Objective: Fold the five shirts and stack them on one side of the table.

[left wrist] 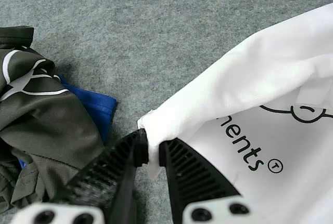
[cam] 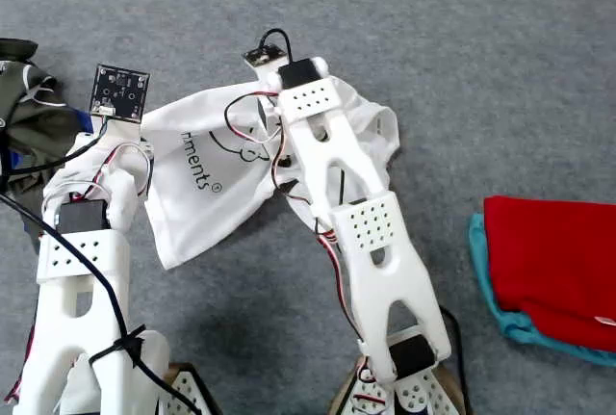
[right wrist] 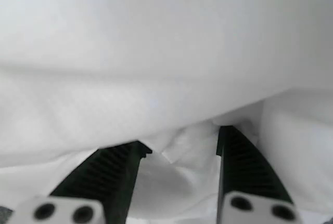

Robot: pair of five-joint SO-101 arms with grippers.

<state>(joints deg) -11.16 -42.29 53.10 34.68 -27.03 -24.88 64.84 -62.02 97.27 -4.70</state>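
Note:
A white shirt (cam: 207, 179) with black print lies rumpled on the grey table, left of centre. My left gripper (left wrist: 153, 154) is shut on a bunched corner of this white shirt (left wrist: 270, 94) at its left edge. My right gripper (right wrist: 177, 151) stands open over the shirt's far part, with a fold of white cloth (right wrist: 171, 78) between its fingers. In the high view the right arm's wrist (cam: 308, 97) covers that spot. A red shirt (cam: 553, 256) lies folded on a teal shirt (cam: 496, 314) at the table's right edge.
A dark olive shirt (left wrist: 41, 109) and a blue one (left wrist: 96, 107) lie crumpled in a heap at the left edge (cam: 29, 112), close to my left gripper. Bare grey table (cam: 462, 78) stretches across the far side and between the white shirt and the red stack.

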